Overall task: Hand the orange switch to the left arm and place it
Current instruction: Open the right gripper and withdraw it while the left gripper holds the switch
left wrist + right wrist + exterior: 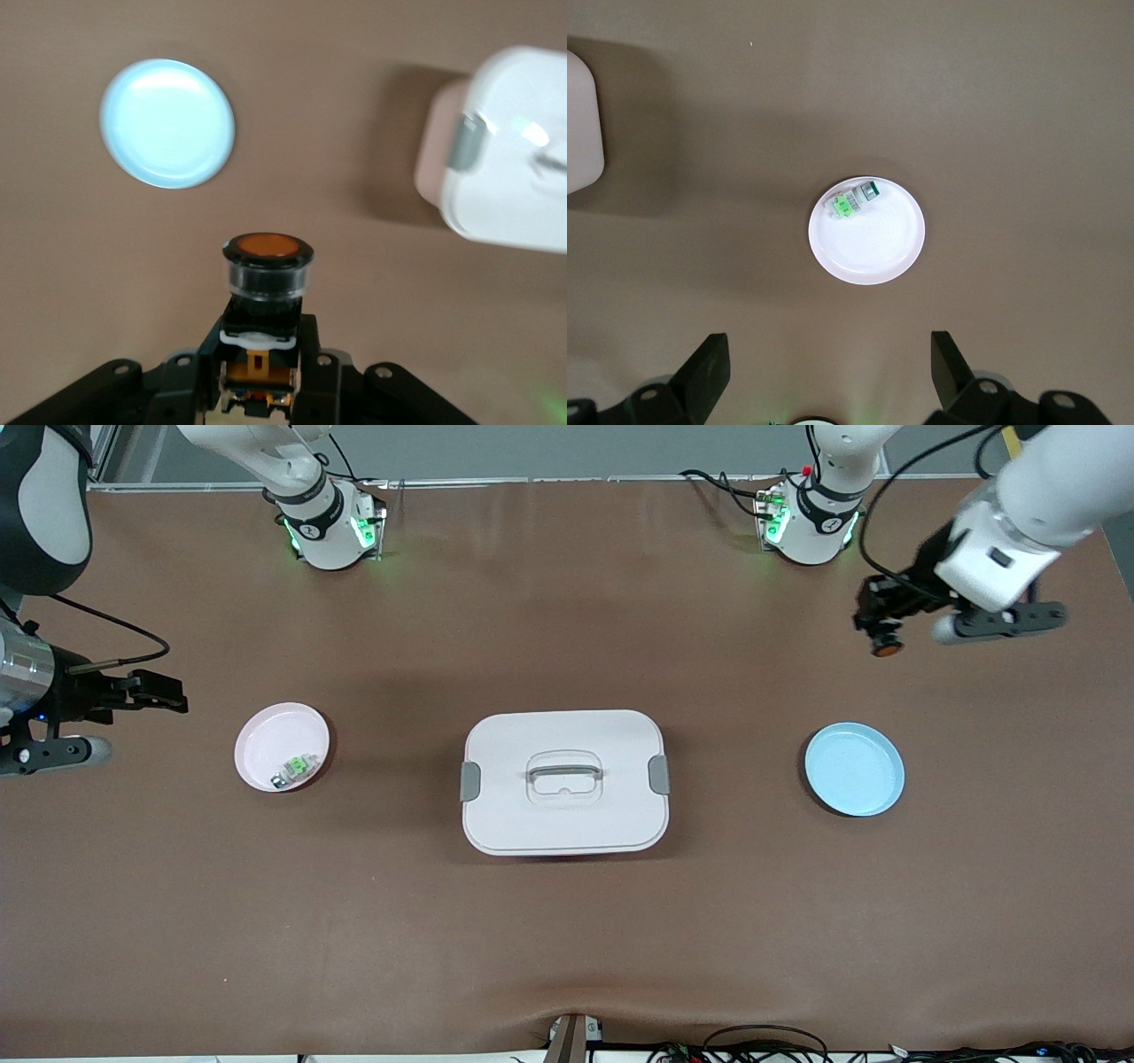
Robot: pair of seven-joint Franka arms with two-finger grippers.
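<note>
My left gripper [879, 631] is shut on the orange switch [885, 646] and holds it in the air over bare table at the left arm's end, near the blue plate [854, 769]. In the left wrist view the switch [267, 266] stands out from the gripper [259, 354], its orange face outward. The white box [564, 781] sits at the table's middle. My right gripper [164, 693] is open and empty, in the air at the right arm's end, beside the pink plate [282, 747]. In the right wrist view its fingers [709, 367] stand wide apart.
The pink plate [866, 230] holds a small green-and-silver switch [295, 769], which also shows in the right wrist view [852, 201]. The blue plate [167, 123] and a corner of the box [505, 150] show in the left wrist view. Cables lie along the table's near edge.
</note>
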